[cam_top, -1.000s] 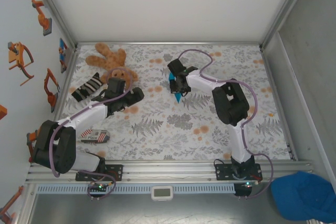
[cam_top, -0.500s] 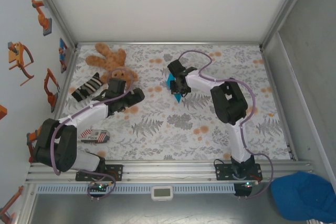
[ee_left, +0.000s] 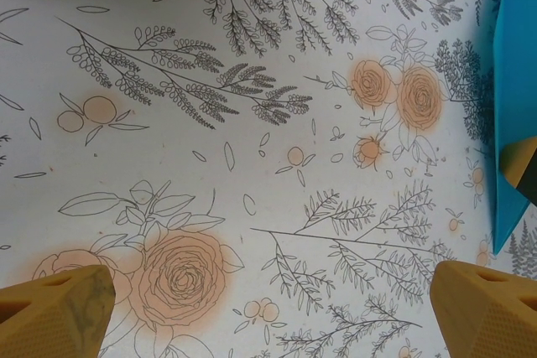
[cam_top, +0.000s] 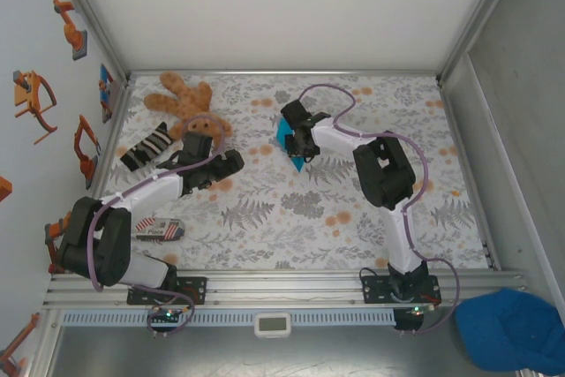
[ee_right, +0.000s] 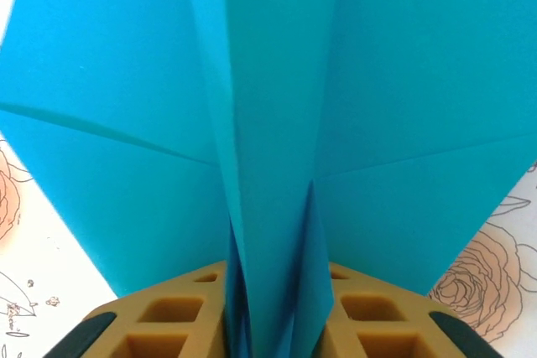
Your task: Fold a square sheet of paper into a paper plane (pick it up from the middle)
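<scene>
The paper plane (ee_right: 268, 81) is lying on the floral table (cam_top: 291, 218) toward the far middle, its wings spreading flat and its centre keel standing up between the fingers of the right gripper (ee_right: 277, 324). It is looking like thin, light, creased paper. It is likely going to weigh next to nothing, crumple under a hard squeeze and slide easily on the cloth. The stacked layers of the keel are looking like the stiffest place to take hold, low and near the middle. The right jaws are standing narrowly apart around that keel; whether they are pinching it I cannot tell. The left gripper (ee_left: 268, 312) is hanging wide open and empty over bare cloth, near the plane's edge and the teddy bear (cam_top: 181, 103)
</scene>
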